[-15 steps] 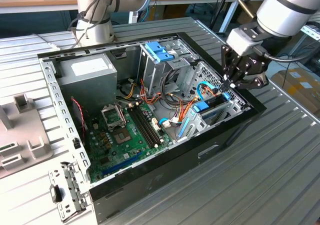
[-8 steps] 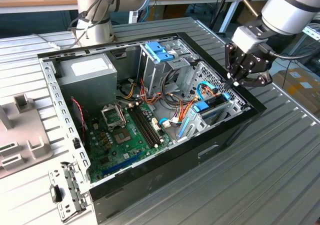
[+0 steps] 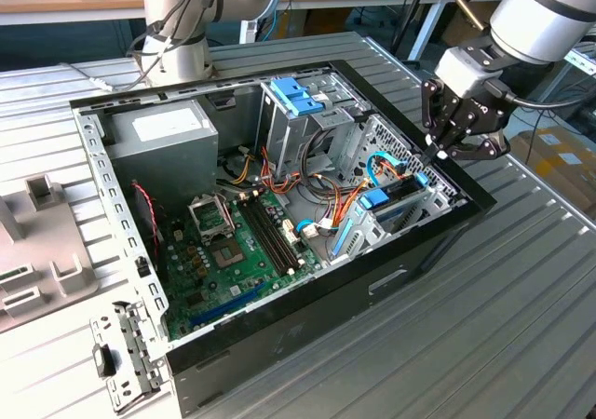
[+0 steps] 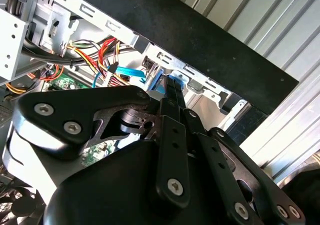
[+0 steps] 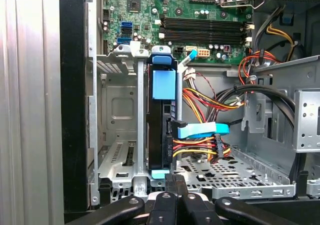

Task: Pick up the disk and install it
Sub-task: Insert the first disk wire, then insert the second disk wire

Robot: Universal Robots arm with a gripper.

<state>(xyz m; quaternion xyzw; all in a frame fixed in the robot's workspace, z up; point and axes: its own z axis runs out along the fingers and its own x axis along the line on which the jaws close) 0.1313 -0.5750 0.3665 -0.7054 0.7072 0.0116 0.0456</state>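
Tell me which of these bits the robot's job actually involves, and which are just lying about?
Part of the job:
- the disk, standing on edge in its bay in the case
- the claw, right over the disk's end

Just lying about:
- metal bracket on the table
- grey plastic holder at the exterior view's left

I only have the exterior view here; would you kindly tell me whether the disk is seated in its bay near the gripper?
Observer: In the first wrist view the disk stands on edge in a slot of the drive cage, its blue rail facing the camera.
Operator: Thank you. Is anything plugged into it?
Observer: A flat blue data cable and a bundle of power wires run to its side.
Operator: And where is the gripper?
Observer: The gripper is right at the disk's near end, beside its pale blue tab; I cannot tell whether it touches.
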